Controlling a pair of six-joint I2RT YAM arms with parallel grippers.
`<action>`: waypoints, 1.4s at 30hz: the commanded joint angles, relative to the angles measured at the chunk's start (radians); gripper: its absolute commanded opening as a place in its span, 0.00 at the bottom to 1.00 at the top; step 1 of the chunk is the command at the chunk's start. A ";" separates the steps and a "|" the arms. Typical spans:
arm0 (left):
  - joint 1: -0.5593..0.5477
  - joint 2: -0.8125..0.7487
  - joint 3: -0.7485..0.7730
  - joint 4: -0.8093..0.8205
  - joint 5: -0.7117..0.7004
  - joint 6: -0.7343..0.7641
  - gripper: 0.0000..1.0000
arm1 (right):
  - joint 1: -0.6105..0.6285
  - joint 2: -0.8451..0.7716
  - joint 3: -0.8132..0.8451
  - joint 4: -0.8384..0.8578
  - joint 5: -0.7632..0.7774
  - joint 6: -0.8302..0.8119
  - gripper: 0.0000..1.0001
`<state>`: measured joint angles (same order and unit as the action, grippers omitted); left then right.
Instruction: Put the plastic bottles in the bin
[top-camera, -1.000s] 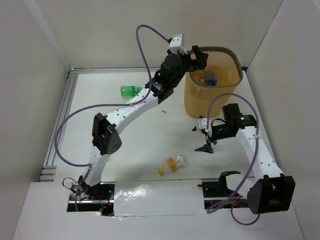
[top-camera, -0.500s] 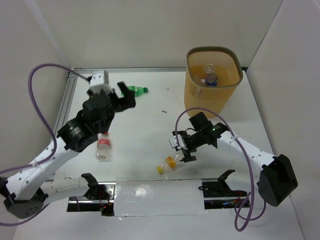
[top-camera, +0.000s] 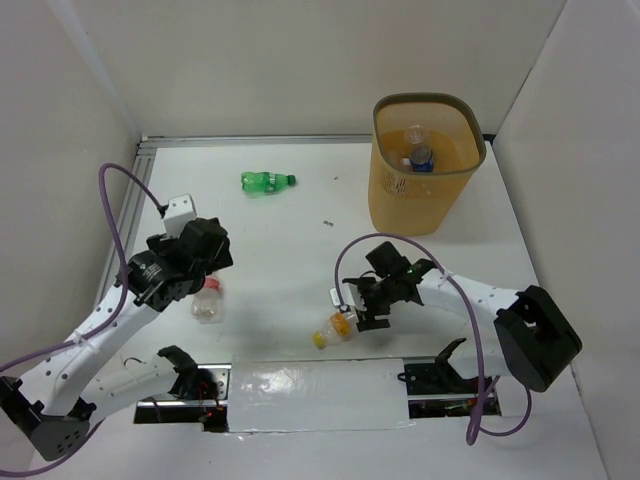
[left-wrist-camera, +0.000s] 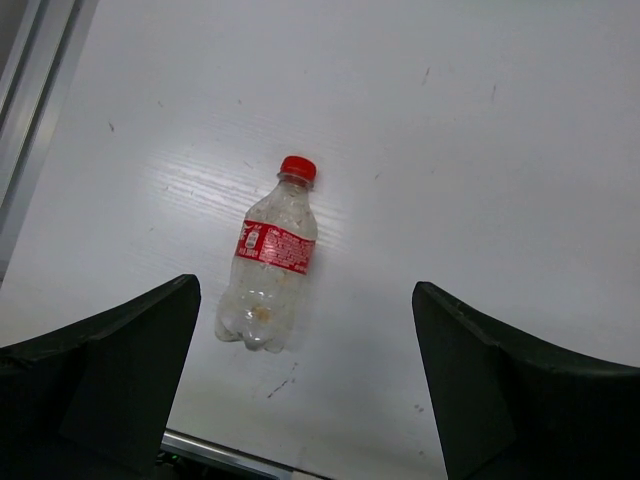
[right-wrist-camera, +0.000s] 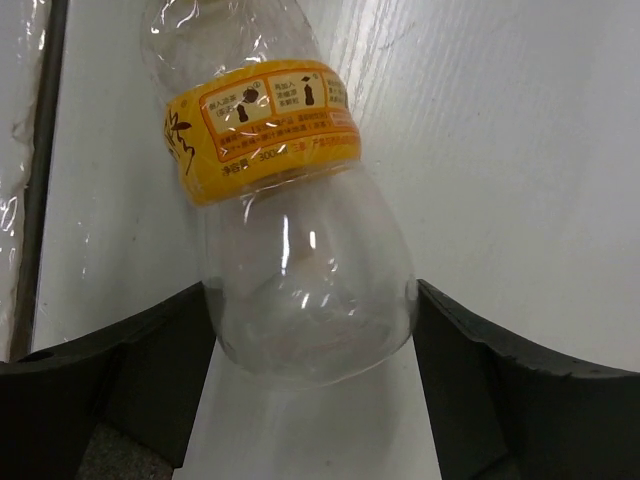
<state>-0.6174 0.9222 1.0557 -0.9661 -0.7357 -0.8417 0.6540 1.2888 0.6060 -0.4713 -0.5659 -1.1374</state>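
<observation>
A clear bottle with a red cap and label (left-wrist-camera: 270, 270) lies on the white table, also in the top view (top-camera: 207, 300). My left gripper (left-wrist-camera: 305, 400) is open and empty above it (top-camera: 205, 268). A clear bottle with a yellow label (right-wrist-camera: 290, 190) lies near the front edge (top-camera: 335, 328). My right gripper (right-wrist-camera: 310, 400) is open, one finger on each side of the bottle's base (top-camera: 362, 315). A green bottle (top-camera: 266, 181) lies at the back. The orange-tan bin (top-camera: 385, 200) at the back right holds a blue-capped bottle (top-camera: 421, 157) and a clear one (top-camera: 414, 133).
White walls close the table in at the left, back and right. A metal rail (top-camera: 125, 230) runs along the left edge. A taped strip (top-camera: 310, 385) and the arm bases lie along the front edge.
My left arm has swung from the bin's rim to the front left, over the red-label bottle. A second bottle now shows in the bin. My right gripper has moved left and down around the yellow-label bottle.
</observation>
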 joint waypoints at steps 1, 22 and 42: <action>0.043 0.013 -0.037 -0.007 0.038 0.013 1.00 | 0.009 0.012 -0.012 0.083 0.051 0.019 0.81; 0.386 0.167 -0.183 0.279 0.396 0.358 1.00 | -0.172 -0.071 0.641 -0.046 -0.058 0.305 0.49; 0.541 0.395 -0.164 0.313 0.614 0.440 1.00 | -0.681 0.198 1.015 0.040 0.005 0.636 0.72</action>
<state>-0.0807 1.3014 0.8669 -0.6613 -0.1535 -0.4213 0.0139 1.4643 1.5734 -0.3710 -0.5217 -0.5175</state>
